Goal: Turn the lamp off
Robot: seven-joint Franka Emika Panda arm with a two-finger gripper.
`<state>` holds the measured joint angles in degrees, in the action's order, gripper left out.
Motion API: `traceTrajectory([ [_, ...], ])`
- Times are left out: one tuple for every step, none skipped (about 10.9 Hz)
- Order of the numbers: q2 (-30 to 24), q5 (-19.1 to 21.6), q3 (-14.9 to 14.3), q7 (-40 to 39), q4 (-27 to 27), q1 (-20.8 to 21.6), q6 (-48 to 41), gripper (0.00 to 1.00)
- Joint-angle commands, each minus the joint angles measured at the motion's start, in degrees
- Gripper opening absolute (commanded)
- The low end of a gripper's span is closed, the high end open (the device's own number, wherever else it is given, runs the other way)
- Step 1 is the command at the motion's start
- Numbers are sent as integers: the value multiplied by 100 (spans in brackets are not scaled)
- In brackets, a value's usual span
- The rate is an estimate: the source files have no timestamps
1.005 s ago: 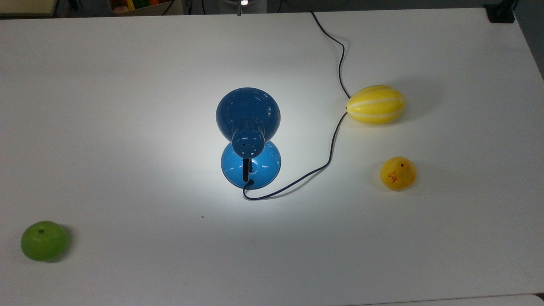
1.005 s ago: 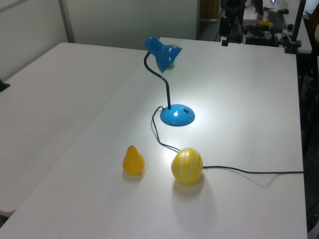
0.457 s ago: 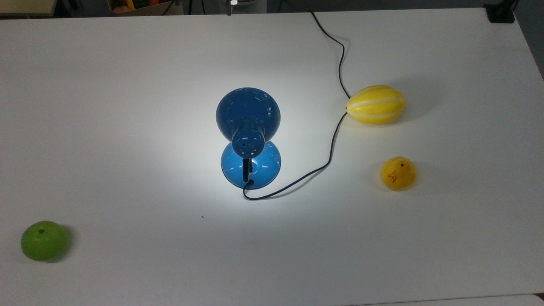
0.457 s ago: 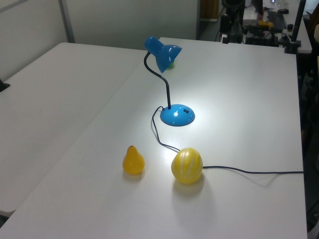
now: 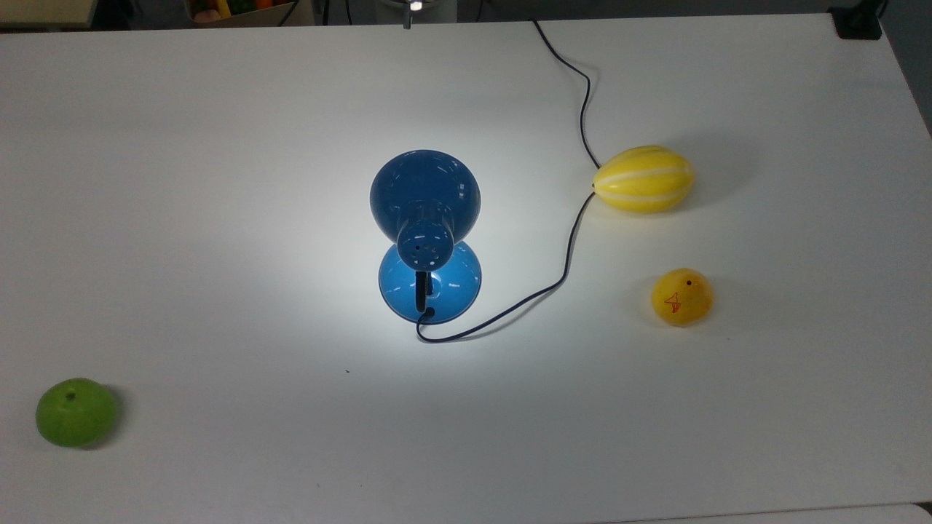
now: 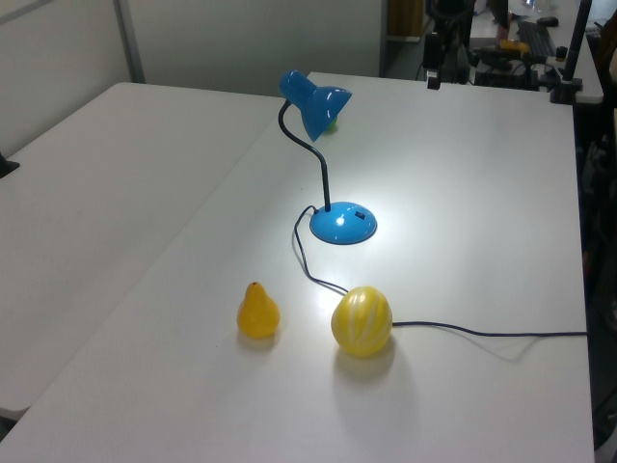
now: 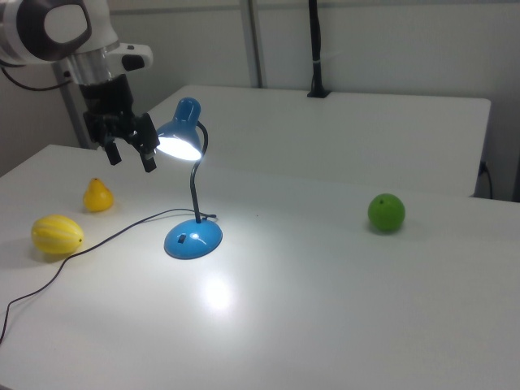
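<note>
Beside the lit lamp (image 7: 187,138) shade, spread fingers (image 7: 149,162), well above its base.

No readable text, labels or numbers appear on anything except the pear, which has a red handwritten 4.

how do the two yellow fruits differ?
The striped melon is oval with pale lengthwise stripes; the pear is unstriped with a tapered top and a small stem mark.
The melon looks larger than the pear.
The melon lies on its side against the lamp's cord; the pear stands upright, apart from the cord.
Both are glossy yellow and rest on the white table.
</note>
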<state>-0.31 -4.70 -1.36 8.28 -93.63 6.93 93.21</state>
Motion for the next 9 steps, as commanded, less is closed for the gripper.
traceTrajectory([
  [171,92,-13,-116,-15,352,-4,100],
  [181,92,-13,-116,-15,413,-39,100],
  [172,92,-13,-116,-6,423,-92,100],
  [137,92,-22,-125,3,397,-153,100],
  [111,92,-57,-195,11,370,-197,100],
  [110,83,-92,-300,20,353,-232,100],
  [110,66,-101,-301,29,326,-198,93],
  [102,74,-101,-301,38,231,-180,79],
  [102,66,-101,-310,29,230,-154,53],
])
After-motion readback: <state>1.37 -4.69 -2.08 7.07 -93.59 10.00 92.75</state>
